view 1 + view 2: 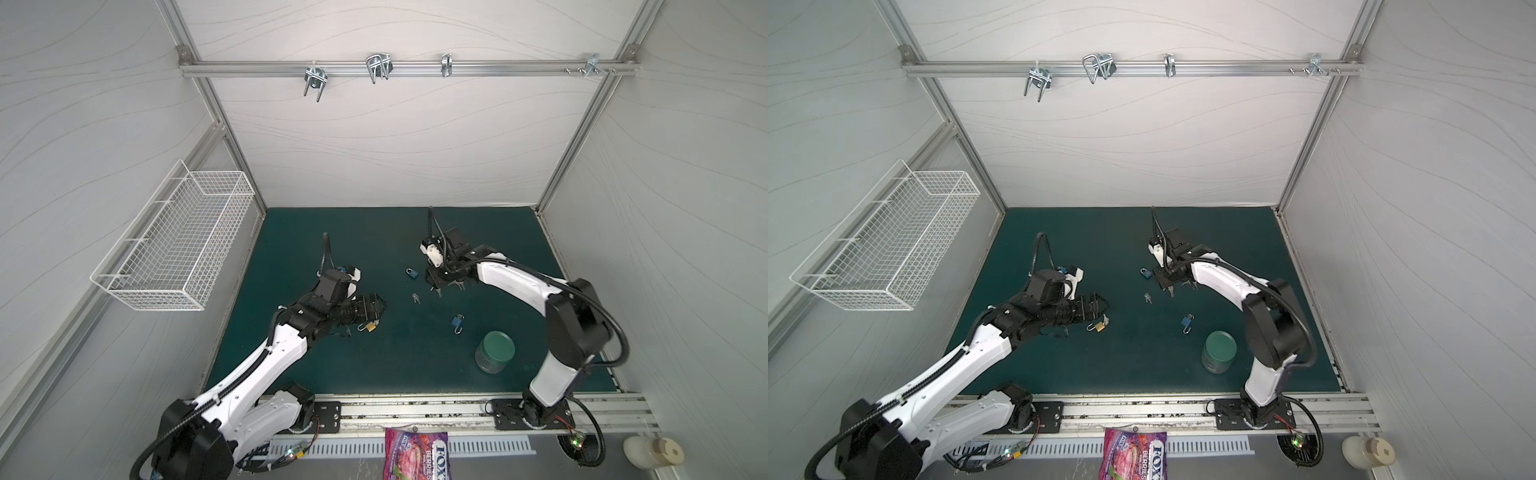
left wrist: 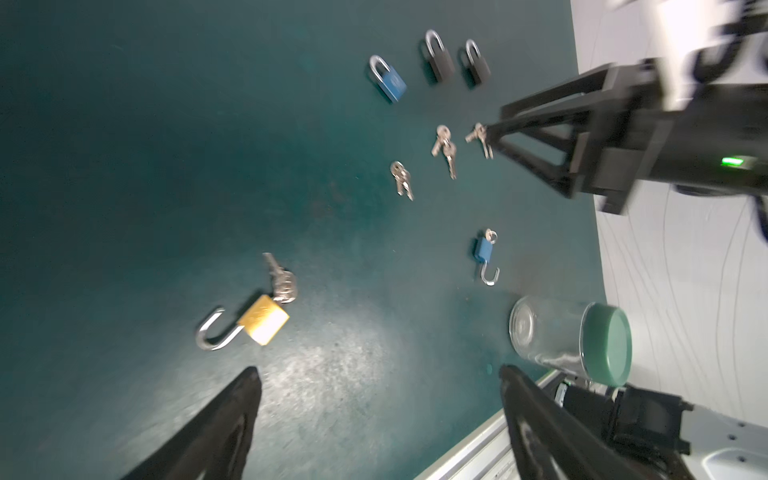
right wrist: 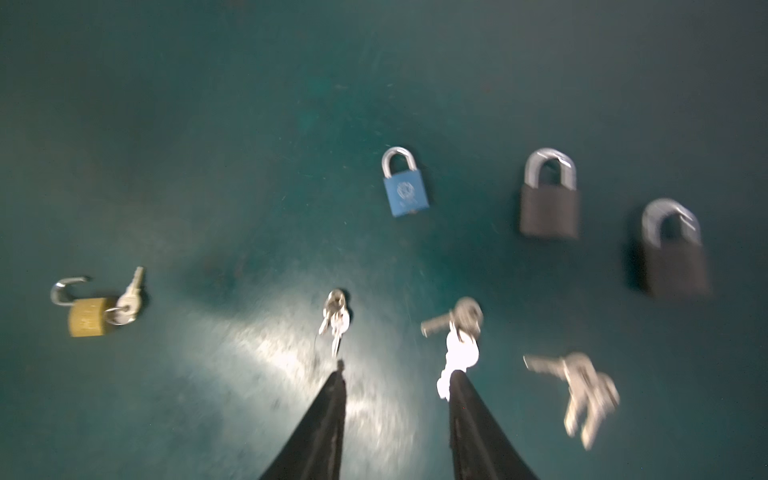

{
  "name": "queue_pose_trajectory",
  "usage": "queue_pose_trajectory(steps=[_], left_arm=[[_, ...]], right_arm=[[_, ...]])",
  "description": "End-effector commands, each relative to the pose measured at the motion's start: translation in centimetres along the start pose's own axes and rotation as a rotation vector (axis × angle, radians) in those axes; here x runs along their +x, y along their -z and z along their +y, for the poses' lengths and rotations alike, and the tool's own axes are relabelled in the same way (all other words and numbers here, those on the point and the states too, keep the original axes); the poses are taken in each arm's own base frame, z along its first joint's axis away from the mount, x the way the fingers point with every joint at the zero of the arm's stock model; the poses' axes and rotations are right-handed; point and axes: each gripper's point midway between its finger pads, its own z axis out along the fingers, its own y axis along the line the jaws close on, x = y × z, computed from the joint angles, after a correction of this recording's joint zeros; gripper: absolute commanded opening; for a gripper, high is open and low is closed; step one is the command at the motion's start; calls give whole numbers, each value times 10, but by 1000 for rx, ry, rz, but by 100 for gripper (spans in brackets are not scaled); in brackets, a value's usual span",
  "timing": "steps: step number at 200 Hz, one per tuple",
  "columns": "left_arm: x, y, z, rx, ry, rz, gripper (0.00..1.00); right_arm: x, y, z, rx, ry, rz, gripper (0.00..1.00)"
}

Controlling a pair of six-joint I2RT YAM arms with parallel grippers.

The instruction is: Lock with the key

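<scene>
A gold padlock lies on the green mat with its shackle swung open and a key in its base. My left gripper hovers just beside it, jaws wide open and empty. My right gripper is open over loose key bunches; one fingertip overlaps a bright key bunch and nothing sits between the fingers. A blue padlock with an open shackle lies nearer the front.
A shut blue padlock and two shut black padlocks lie behind the keys. Other key bunches are scattered. A green-lidded jar stands front right. A wire basket hangs on the left wall.
</scene>
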Motion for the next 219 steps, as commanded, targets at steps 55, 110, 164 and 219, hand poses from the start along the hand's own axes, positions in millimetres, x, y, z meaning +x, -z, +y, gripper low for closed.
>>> queue_pose_trajectory(steps=[55, 110, 164, 219], left_arm=[[22, -67, -69, 109, -137, 71, 89], [28, -80, -86, 135, -175, 115, 88], [30, -76, -79, 120, -171, 104, 88], [35, -64, -118, 368, -189, 86, 88]], right_arm=[[121, 31, -26, 184, -428, 96, 25], [136, 16, -24, 183, -445, 183, 29], [150, 21, -38, 303, -343, 317, 16], [172, 17, -31, 293, -307, 442, 9]])
